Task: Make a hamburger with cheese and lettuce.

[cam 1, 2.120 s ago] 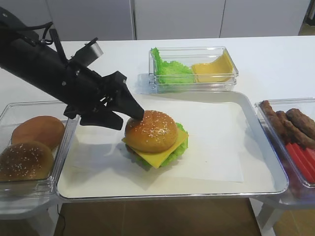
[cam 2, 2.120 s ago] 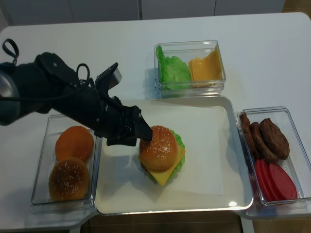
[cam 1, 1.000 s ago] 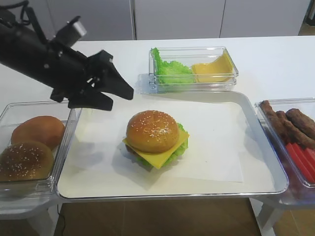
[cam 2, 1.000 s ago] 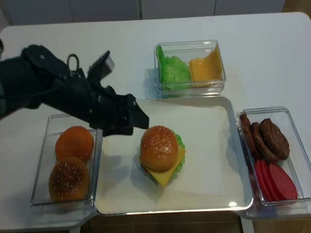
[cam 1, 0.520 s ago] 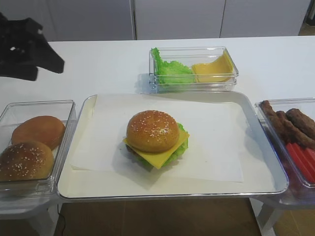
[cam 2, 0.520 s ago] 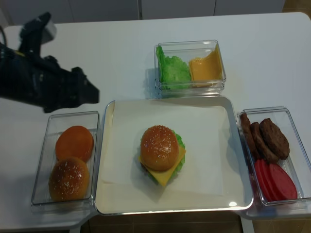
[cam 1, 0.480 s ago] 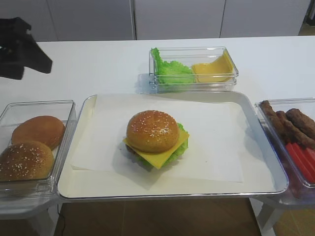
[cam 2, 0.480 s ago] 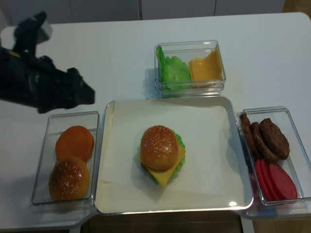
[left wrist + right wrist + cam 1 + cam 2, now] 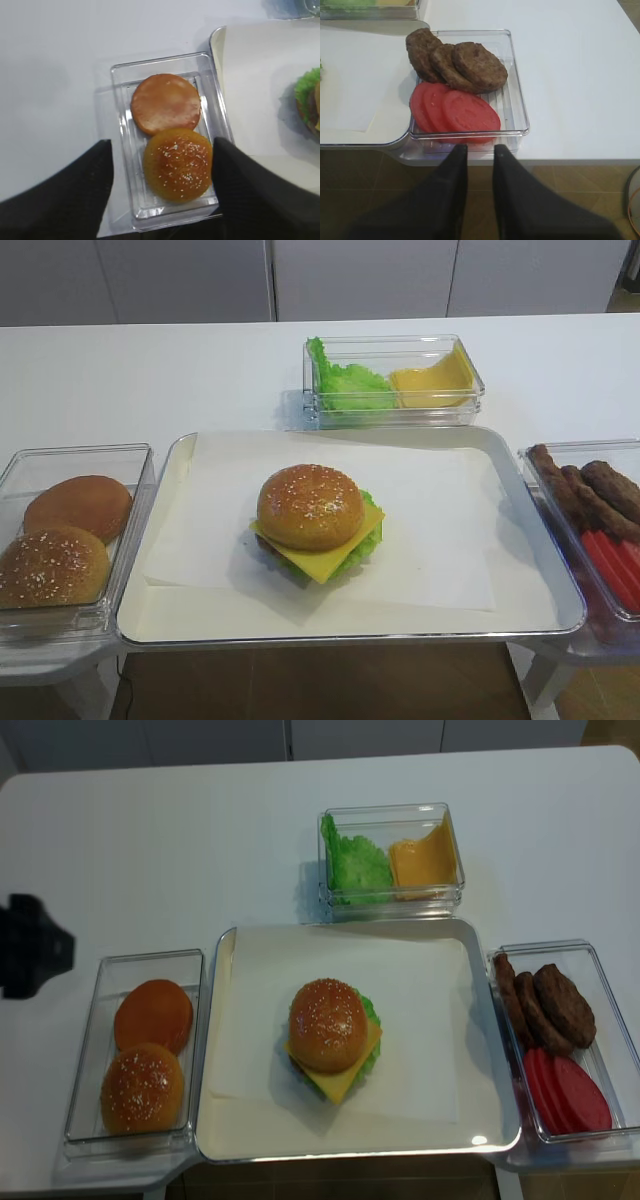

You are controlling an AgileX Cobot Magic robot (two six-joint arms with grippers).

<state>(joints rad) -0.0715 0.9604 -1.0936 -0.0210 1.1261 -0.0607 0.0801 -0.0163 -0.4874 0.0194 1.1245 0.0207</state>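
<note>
Exterior high view first, and we see the change straight away: the left arm that was over the tray a second ago has pulled right out of the shot, and the hamburger stands alone on the paper-lined tray. From these frames we judge the build finished: sesame bun on top, the cheese poking out as a yellow corner toward the front, the lettuce ruffling out on the right side, a dark edge of patty just under it. Nothing is touching the stack.

Nearest to us, the tray's front rim sits close to the tabletop edge, so there is little room on that side. To the left, the bun box lies just beside the tray; the left wrist view looks straight down on it, and the left end effector hangs above it with its fingers spread wide and nothing between them. On the right, the right wrist view shows the right end effector low off the front edge, fingers nearly together with a slim gap, empty, just short of the box of patties and tomato slices.

Farther back, the box of spare lettuce and cheese stands just beyond the tray's far rim. Behind it the white tabletop is only a narrow strip; the widest room for any move is to the box's left and right.
</note>
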